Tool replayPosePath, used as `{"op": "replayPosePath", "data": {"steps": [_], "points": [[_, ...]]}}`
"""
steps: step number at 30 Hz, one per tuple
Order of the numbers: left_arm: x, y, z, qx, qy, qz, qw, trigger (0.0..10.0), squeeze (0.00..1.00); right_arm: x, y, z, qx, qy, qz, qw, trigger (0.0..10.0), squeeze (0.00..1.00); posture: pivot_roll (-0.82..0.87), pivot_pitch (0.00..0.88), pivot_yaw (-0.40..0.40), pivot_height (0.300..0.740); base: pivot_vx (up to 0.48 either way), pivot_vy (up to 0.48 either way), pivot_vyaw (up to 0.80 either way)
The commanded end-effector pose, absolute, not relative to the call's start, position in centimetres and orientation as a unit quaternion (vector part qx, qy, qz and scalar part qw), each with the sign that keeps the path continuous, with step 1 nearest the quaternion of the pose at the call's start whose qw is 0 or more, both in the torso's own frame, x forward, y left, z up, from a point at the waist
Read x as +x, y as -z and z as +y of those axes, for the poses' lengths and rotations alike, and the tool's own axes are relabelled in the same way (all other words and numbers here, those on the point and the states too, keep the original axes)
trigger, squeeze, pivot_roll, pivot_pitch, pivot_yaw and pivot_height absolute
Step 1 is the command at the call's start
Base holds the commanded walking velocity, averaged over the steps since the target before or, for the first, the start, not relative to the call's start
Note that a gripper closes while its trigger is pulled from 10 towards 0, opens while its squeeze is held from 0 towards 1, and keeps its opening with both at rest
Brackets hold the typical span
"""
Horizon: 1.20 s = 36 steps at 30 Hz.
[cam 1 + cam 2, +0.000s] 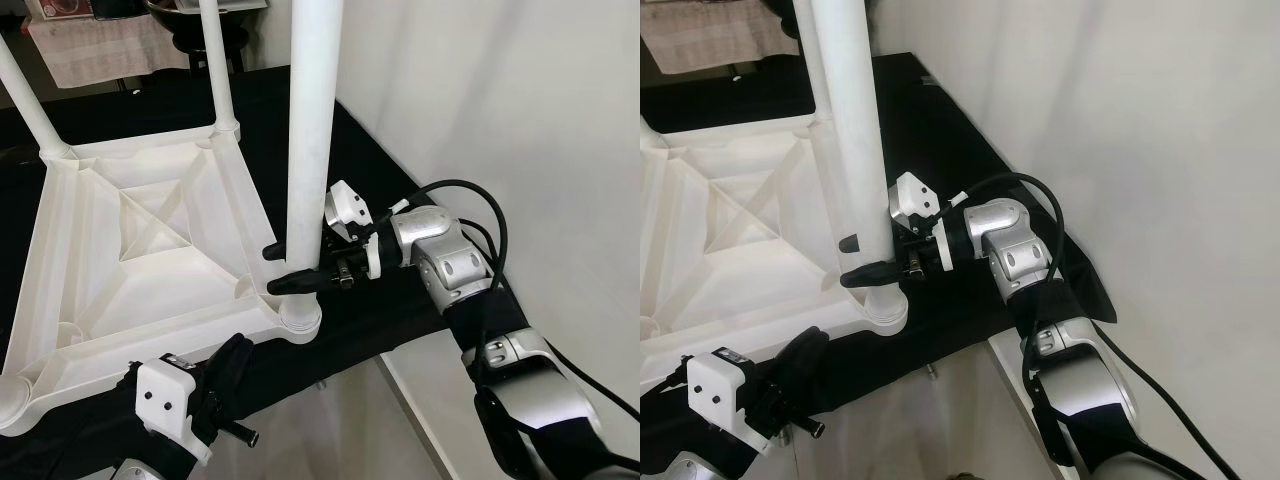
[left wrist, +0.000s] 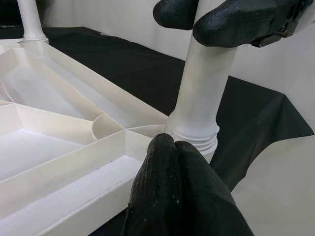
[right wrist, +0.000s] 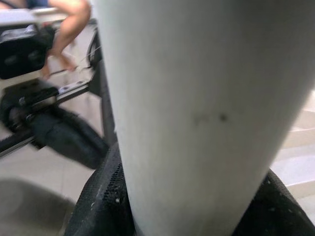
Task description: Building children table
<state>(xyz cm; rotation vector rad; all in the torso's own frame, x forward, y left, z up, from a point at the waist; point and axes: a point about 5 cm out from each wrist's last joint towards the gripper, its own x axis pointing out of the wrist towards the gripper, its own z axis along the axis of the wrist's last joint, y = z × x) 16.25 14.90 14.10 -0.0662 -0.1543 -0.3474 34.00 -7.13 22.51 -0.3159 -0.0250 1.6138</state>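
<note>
Upturned white table (image 1: 140,250) lying on a black-draped tabletop (image 1: 400,225), far edge and leg tops cut off. Near-corner leg (image 1: 310,150) upright in its socket at about 5 o'clock of the table. Right hand (image 1: 290,268) reaching in from 3 o'clock, fingers clamped around the leg's base. Left hand (image 1: 228,365) low at 6 o'clock, fingers pressed together at the table rim, holding nothing. No legible writing.

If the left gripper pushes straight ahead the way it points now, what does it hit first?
Probably the outer rim of the upturned white plastic table top, right beside the corner socket holding the white table leg. The left gripper looks shut; its depth from the rim is unclear.
</note>
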Motion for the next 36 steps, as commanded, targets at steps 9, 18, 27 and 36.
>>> {"op": "replayPosePath", "data": {"steps": [9, 18, 27, 36], "points": [[16.1, -14.1, 15.1, -0.027, 0.171, -0.078, 0.982, 10.0, 0.00, 30.2, -17.9, -5.6, -0.062, -0.353, 0.002, 0.933, 0.0, 0.00, -0.09, 0.132, -0.066, 0.740, 0.000, 0.000, 0.00], [16.3, -14.1, 15.2, -0.025, 0.171, -0.078, 0.982, 10.0, 0.00, 29.7, -17.6, -4.9, -0.069, -0.380, 0.004, 0.922, 0.0, 0.00, -0.09, 0.126, -0.069, 0.740, 0.000, 0.000, 0.00], [16.4, -14.2, 15.2, -0.027, 0.167, -0.081, 0.982, 10.0, 0.00, 30.2, -19.8, -3.3, -0.056, -0.459, -0.008, 0.887, 10.0, 1.00, -0.09, 0.132, -0.066, 0.740, 0.000, 0.000, 0.00], [16.4, -14.2, 15.0, -0.029, 0.169, -0.082, 0.982, 10.0, 0.00, 30.3, -22.5, -3.1, -0.048, -0.650, -0.066, 0.755, 10.0, 1.00, -0.09, 0.137, -0.068, 0.740, 0.000, 0.000, 0.00]]}}
